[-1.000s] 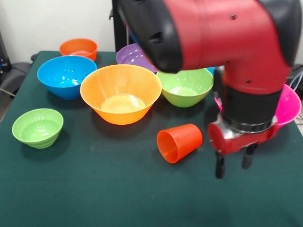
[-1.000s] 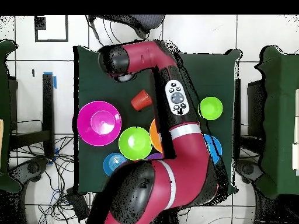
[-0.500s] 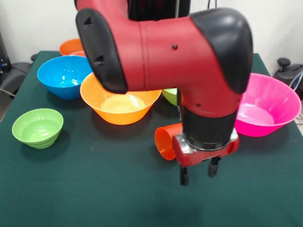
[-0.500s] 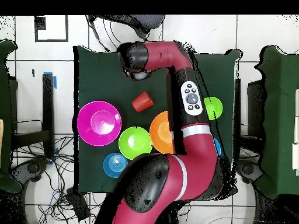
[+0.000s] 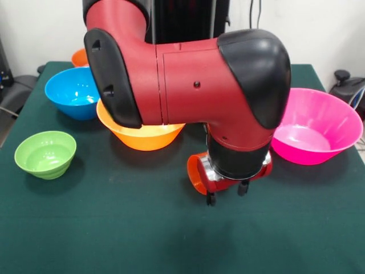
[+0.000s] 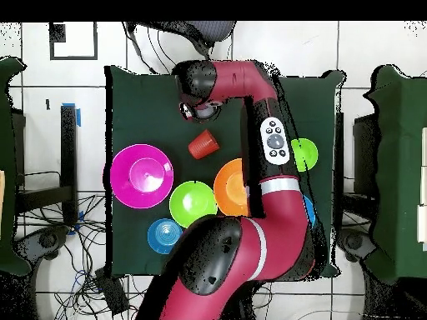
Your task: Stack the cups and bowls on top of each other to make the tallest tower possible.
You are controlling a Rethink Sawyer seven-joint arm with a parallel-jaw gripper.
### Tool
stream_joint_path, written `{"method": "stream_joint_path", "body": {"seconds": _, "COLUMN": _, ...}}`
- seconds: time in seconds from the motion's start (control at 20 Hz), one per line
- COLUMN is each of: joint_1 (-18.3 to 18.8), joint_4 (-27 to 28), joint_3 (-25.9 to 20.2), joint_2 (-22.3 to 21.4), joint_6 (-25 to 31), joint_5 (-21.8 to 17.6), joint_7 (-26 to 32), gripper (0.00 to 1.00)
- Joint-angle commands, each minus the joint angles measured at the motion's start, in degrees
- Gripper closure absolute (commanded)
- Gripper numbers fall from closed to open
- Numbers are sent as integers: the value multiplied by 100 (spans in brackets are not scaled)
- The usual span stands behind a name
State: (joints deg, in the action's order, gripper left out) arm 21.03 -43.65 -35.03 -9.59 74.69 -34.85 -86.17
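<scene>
Claw (image 5: 226, 194) has slid sideways over the last second, from well clear of the cup (image 5: 197, 171) to just in front of it, and has sunk closer to the counter (image 5: 114, 228). Its two fingers stand apart with nothing between them. The cup has not moved: it lies on its side near the counter's middle, half hidden behind the wrist in the front view and plain in the overhead view just beside the claw.

My judgement is that the arm is lining up to take the tipped cup, so stacking is barely begun; no tower shows anywhere.

Counted across both views:
- One cup.
- Seven bowls showing:
  - large pink bowl (image 5: 316, 125)
  - large orange bowl (image 5: 140, 136)
  - medium blue bowl (image 5: 74, 91)
  - small green bowl (image 5: 45, 153)
  - small orange bowl (image 5: 80, 57), a sliver behind the arm
  - medium green bowl (image 6: 193, 203)
  - small blue bowl (image 6: 163, 235)

All sit separately on the counter. The arm hides part of the counter, so more bowls may lie under it.
</scene>
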Motion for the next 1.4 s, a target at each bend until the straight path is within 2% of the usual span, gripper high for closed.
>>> {"method": "stream_joint_path", "body": {"seconds": 0.05, "joint_1": 65, "joint_4": 292, "joint_3": -40, "joint_2": 128, "joint_6": 754, "joint_5": -297, "joint_7": 2283, "gripper": 0}}
{"method": "stream_joint_path", "body": {"seconds": 0.8, "joint_1": 90, "joint_4": 452, "joint_3": -7, "joint_2": 120, "joint_6": 894, "joint_5": -367, "joint_7": 2706, "gripper": 0}}
{"method": "stream_joint_path", "body": {"seconds": 1.05, "joint_1": 39, "joint_4": 644, "joint_3": 51, "joint_2": 183, "joint_6": 1063, "joint_5": -445, "joint_7": 2718, "gripper": 0}}
{"method": "stream_joint_path", "body": {"seconds": 1.4, "joint_1": 35, "joint_4": 589, "joint_3": 164, "joint_2": 198, "joint_6": 1284, "joint_5": -417, "joint_7": 2562, "gripper": 0}}
